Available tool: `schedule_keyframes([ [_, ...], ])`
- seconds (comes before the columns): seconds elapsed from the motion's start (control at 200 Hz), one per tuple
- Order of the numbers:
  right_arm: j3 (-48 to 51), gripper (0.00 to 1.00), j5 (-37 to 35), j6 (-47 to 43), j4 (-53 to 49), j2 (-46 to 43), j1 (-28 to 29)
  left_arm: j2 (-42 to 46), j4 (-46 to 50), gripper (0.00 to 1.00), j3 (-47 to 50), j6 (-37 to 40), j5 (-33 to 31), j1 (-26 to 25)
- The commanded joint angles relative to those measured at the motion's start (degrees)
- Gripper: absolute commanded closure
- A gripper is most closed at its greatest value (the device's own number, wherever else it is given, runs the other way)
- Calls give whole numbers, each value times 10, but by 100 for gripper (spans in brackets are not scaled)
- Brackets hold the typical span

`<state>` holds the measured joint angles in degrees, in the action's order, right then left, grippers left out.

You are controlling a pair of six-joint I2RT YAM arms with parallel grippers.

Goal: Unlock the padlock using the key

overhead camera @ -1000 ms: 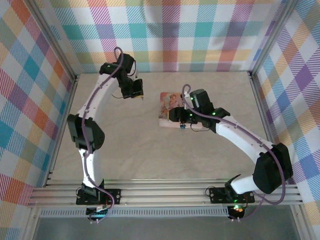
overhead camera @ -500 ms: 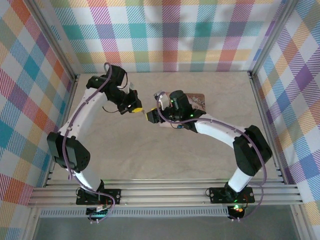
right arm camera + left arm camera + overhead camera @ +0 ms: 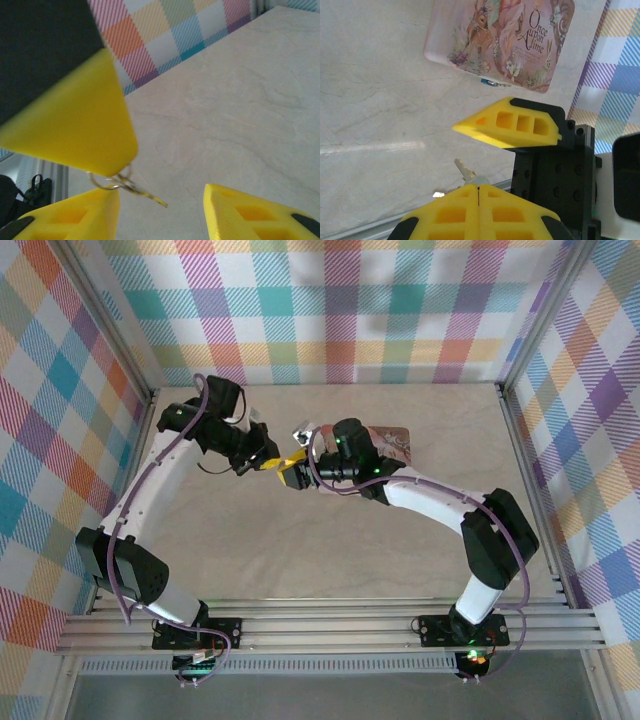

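Note:
My left gripper [image 3: 479,186] is shut on the key [image 3: 465,173]. The small grey blade sticks out past the yellow fingertips. In the right wrist view the key [image 3: 131,187] and its wire ring hang from the left gripper's finger [image 3: 85,130], just inside my open right gripper [image 3: 160,192]. From above, the left gripper [image 3: 266,457] and right gripper [image 3: 291,474] meet tip to tip at mid-table. The tiny blue padlock [image 3: 490,82] lies against the near edge of the pink picture box [image 3: 500,40], apart from both grippers.
The pink box [image 3: 392,439] lies at the back behind my right arm. Plaid walls and metal rails [image 3: 330,625] close in the table [image 3: 300,550]. The left gripper's finger hangs just above my right fingertips.
The right gripper has swung left, away from the box, to meet the left gripper. The left gripper rose higher and now points right. The box still lies in the same place.

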<state>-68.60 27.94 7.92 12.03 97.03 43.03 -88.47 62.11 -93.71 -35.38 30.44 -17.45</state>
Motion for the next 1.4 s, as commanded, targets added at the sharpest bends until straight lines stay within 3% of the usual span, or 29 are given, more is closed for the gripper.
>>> schedule_keyframes([
  [0.0, -7, 49, 49, -17, 33, 13, 7, 23, -3, 100, 14, -12, -2, 11],
  [0.18, -18, 47, 58, -18, 38, 27, 10, 40, -4, 100, 21, -19, 0, 26],
  [0.545, -53, 54, 56, -19, 58, 54, 23, 50, -11, 100, 25, -26, 18, 33],
  [0.87, -47, 72, 33, -32, 59, 42, 24, 55, -8, 100, 30, -25, 15, 37],
  [1.15, -41, 100, 30, -61, 30, 24, 24, 65, -7, 100, 42, -23, 25, 46],
  [1.395, -55, 100, 50, -54, -60, -5, 21, 80, -40, 97, 68, -5, 44, 52],
])
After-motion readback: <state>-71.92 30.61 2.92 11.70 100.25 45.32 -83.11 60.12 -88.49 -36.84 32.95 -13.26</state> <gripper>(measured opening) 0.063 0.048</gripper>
